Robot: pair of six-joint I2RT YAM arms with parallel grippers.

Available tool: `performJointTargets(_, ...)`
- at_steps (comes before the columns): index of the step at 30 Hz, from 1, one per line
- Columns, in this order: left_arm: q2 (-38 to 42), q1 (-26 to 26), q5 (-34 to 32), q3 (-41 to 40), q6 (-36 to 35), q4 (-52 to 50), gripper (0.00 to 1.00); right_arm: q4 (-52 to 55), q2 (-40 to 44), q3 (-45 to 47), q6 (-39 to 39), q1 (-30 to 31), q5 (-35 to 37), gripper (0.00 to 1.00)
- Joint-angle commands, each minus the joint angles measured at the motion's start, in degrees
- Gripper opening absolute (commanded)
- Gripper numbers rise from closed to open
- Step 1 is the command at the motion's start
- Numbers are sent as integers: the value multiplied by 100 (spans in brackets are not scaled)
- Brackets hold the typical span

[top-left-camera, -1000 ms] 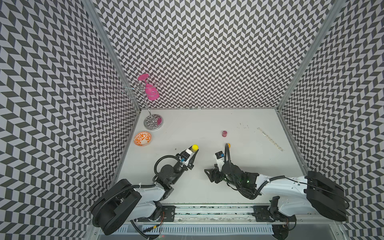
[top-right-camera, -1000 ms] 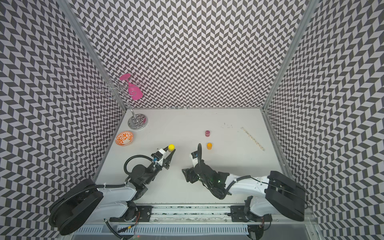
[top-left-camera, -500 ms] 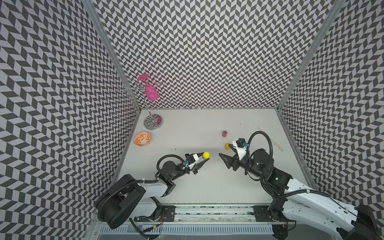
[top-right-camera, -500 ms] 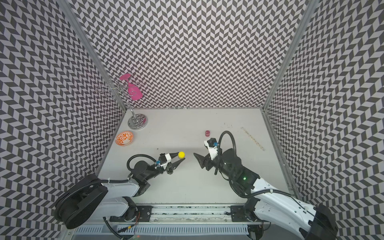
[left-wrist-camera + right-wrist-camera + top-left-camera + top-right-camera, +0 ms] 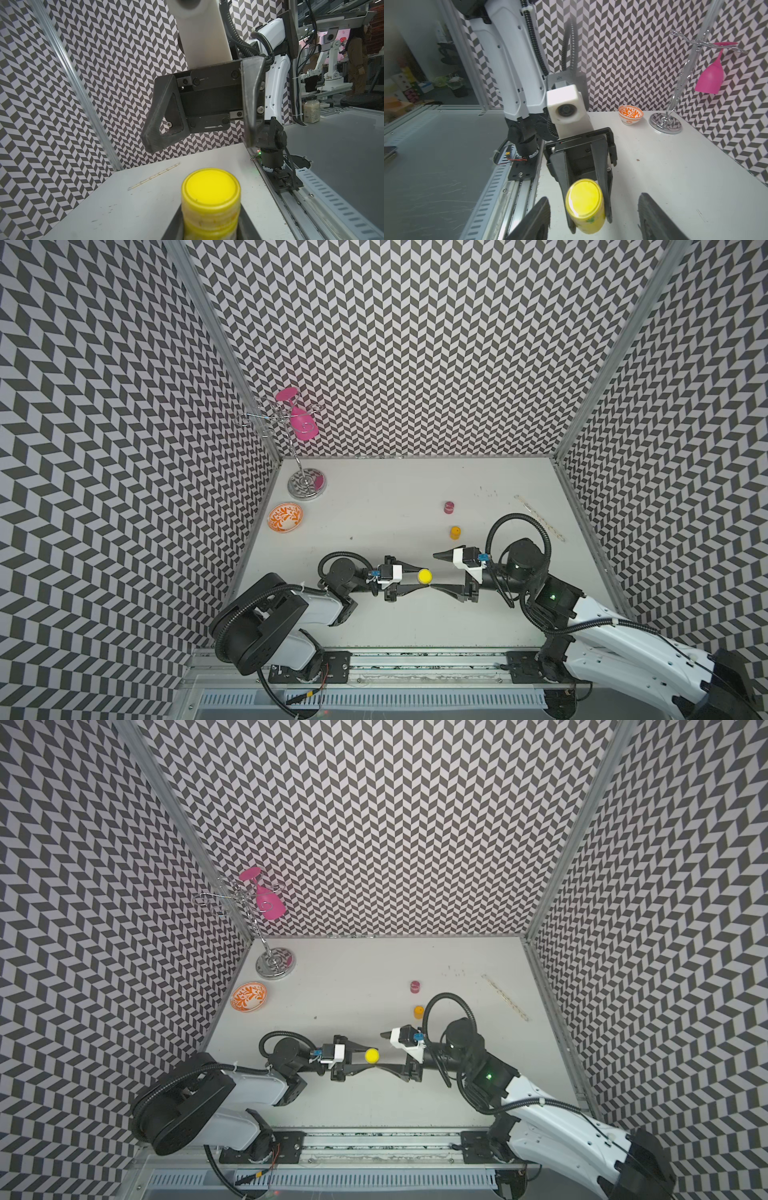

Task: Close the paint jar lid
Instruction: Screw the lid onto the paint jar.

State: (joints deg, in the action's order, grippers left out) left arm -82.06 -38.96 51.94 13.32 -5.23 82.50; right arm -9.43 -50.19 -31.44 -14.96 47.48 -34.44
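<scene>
Standing upright, clear of the worktop [image 5: 407, 497] as far as the wrist views showed, the yellow paint jar [image 5: 424, 576] sat just below the middle of the frame in both top views, clamped across its body by the left gripper [image 5: 422, 578], whose jaws were closed on it from the frame's left. Its long axis ran upright, toward the top cameras, and the lid [image 5: 211, 188] capped the end that faced up. The right gripper's jaws stood open, wider than the lid and holding nothing, their tips about level with the lid's face; the jar lay off centre in the gap, nearer the finger [image 5: 448, 588] lower in the frame. The lid looked seated on the jar's mouth, though whether its thread was fully home could not be told. By my judgement the coming move turned on that upright axis: the right gripper, free and at the lid end, would have to shift a little down the frame to centre on the lid, close on its rim and turn about the jar's long axis while the left gripper held the body. A small orange jar [image 5: 455, 532] and a red jar [image 5: 448, 508] stood close together, higher in the frame.
</scene>
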Motion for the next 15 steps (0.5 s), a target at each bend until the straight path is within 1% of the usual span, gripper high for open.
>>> performJointTargets(1, -48, 11, 116, 144, 45, -66, 24, -82, -135, -85, -301, 109, -283, 62)
performJointTargets(3, -47, 11, 115, 144, 43, -47, 24, -140, -174, -82, -280, 154, -160, 60)
performJointTargets(10, -38, 11, 90, 153, 33, -91, 24, -237, -372, -182, -192, 173, -24, 60)
performJointTargets(15, -29, 11, 68, 167, 6, -162, 24, -201, -573, -318, -194, 205, 39, 55)
